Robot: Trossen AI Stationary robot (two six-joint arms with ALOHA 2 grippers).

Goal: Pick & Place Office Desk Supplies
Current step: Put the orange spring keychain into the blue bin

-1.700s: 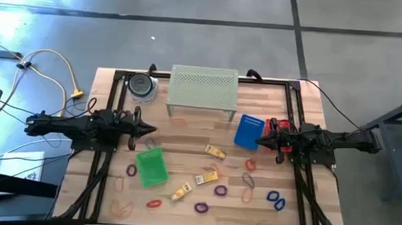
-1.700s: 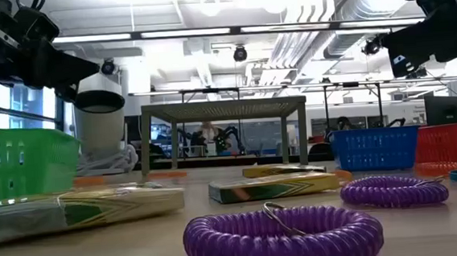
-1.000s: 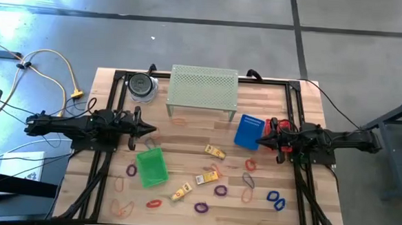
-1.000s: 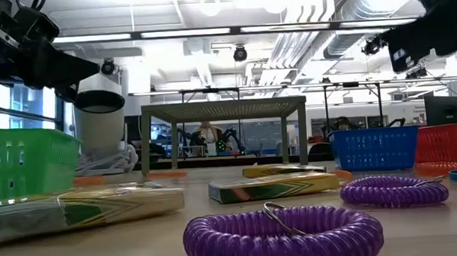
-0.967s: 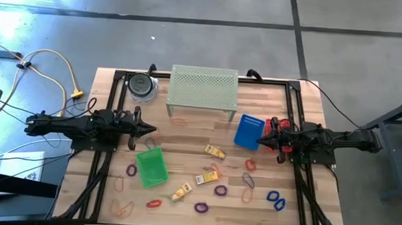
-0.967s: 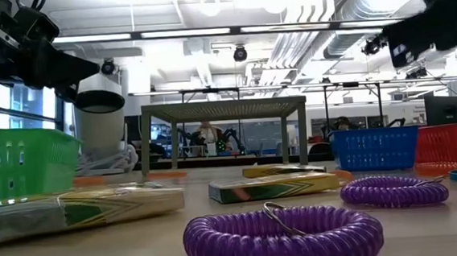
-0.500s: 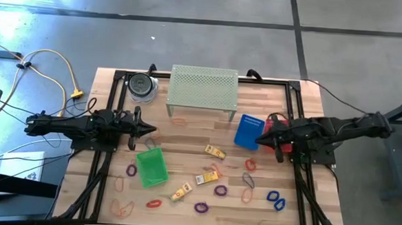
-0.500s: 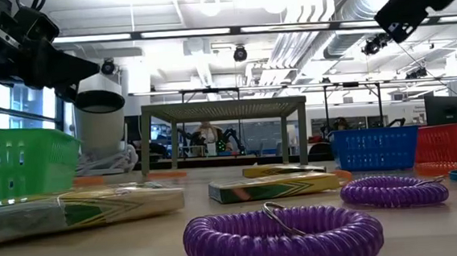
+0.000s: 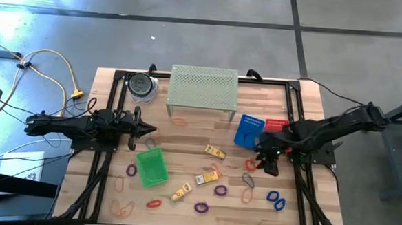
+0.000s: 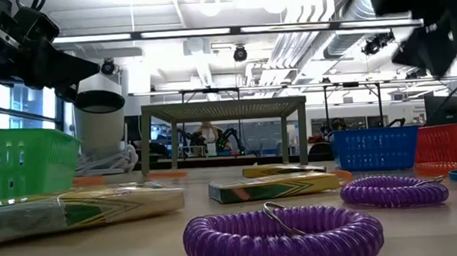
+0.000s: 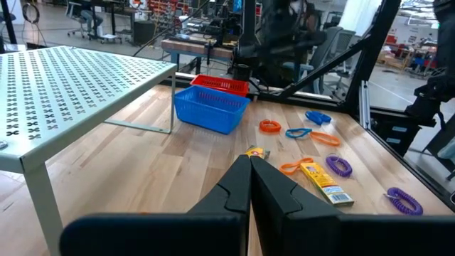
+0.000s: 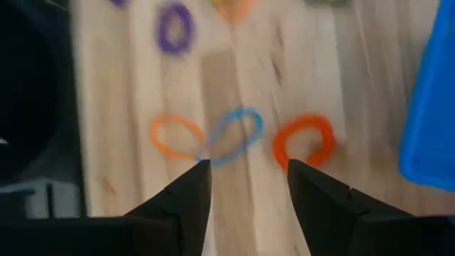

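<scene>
Loops and yellow packets lie flat on the wooden table's near half: purple loops (image 9: 220,191), a blue loop (image 9: 275,199), a red loop (image 9: 153,203), orange loops (image 9: 247,194), and yellow packets (image 9: 215,152) (image 9: 181,192). My right gripper (image 9: 265,161) (image 12: 245,178) hangs open and points down above an orange loop (image 12: 175,135), a blue loop (image 12: 234,135) and a red-orange loop (image 12: 304,139), beside the blue basket (image 9: 249,131). It touches none of them. My left gripper (image 9: 148,129) (image 11: 249,185) waits shut and level at the table's left.
A pale-green perforated shelf (image 9: 204,87) stands at the far middle, with a round grey thing (image 9: 142,85) to its left. A green basket (image 9: 151,166) sits at the near left. A red basket (image 9: 276,125) stands to the right of the blue one. Black frame rails run along both table sides.
My right gripper has left its place beside the red basket. It swung out toward the table's near edge, sank, and tipped from level to pointing steeply down over the loops. My left arm has kept still, and nothing on the table has moved.
</scene>
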